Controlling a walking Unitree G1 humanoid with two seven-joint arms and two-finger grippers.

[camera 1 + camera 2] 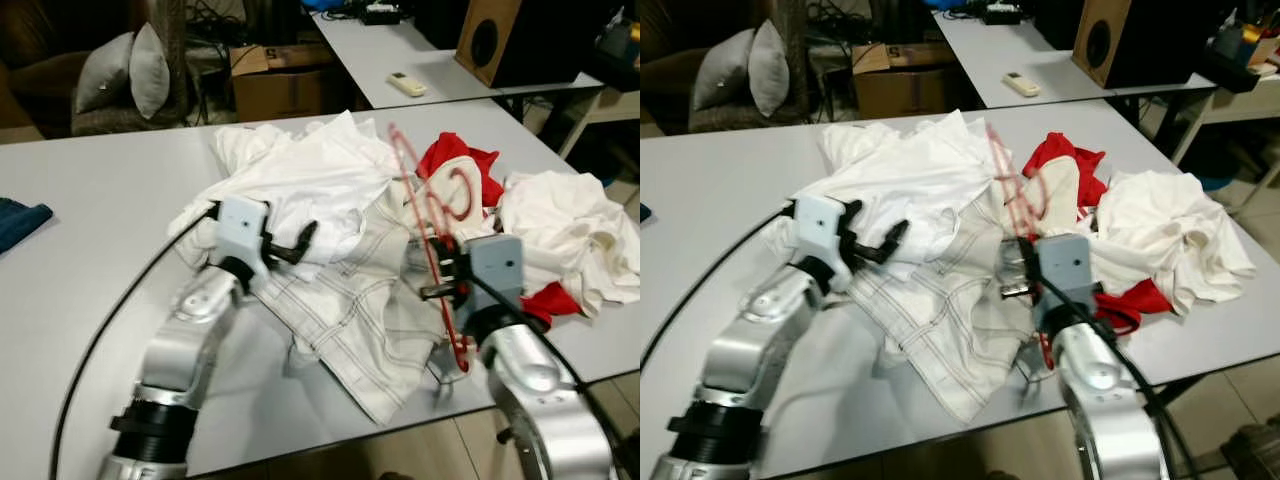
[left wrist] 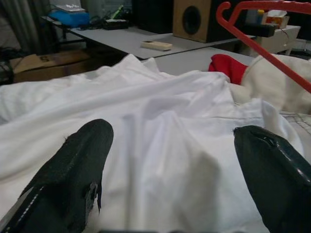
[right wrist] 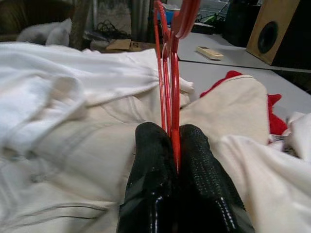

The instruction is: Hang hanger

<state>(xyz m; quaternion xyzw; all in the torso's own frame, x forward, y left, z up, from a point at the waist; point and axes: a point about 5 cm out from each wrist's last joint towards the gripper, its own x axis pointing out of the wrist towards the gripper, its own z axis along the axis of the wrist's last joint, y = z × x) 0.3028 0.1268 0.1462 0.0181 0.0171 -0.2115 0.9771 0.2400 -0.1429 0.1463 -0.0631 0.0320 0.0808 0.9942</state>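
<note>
The right hand (image 3: 176, 145) pinched the red hanger (image 1: 430, 215) upright, clear of the clothes (image 1: 330, 200); the left hand (image 2: 175, 160) hovered wide over them.

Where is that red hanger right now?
The red hanger is pinched in the right gripper, standing up over the pile of white clothes on the grey table, on the robot's right, beside the red garment.

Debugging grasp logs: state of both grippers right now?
Left gripper: jaws open, holding nothing, over the white clothes.
Right gripper: jaws closed on the red hanger.
</note>
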